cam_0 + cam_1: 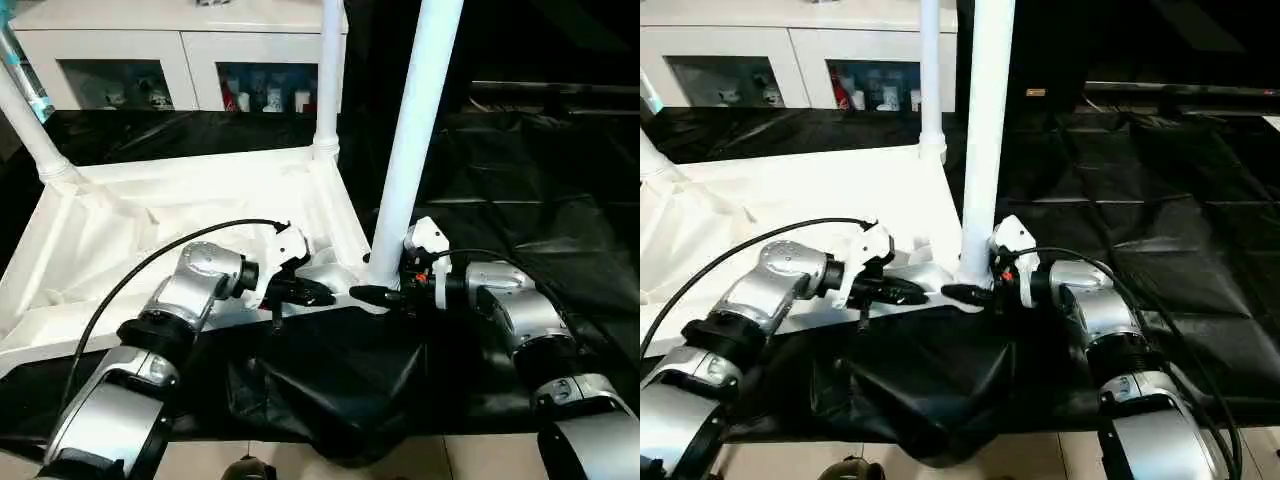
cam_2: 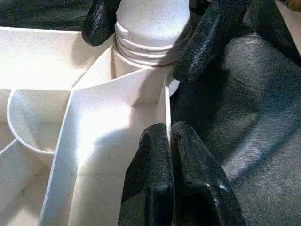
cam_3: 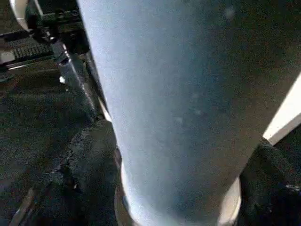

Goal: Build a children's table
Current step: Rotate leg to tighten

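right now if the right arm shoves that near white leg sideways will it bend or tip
The long white tapered plastic tube leg looks rigid, so it should hardly bend. It leans slightly and stands tall above the round corner socket of the white plastic ribbed tabletop, so it could lever loose if not fully seated. Its smooth surface may slip between wide jaws.

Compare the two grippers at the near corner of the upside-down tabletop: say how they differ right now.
The left gripper has its jaws shut, pinching the thin rim of the tabletop; the right gripper has its jaws spread wide on either side of the near leg, at its threaded base. The left reaches in from the tabletop side, the right from the black cloth side. Both work the same corner socket.
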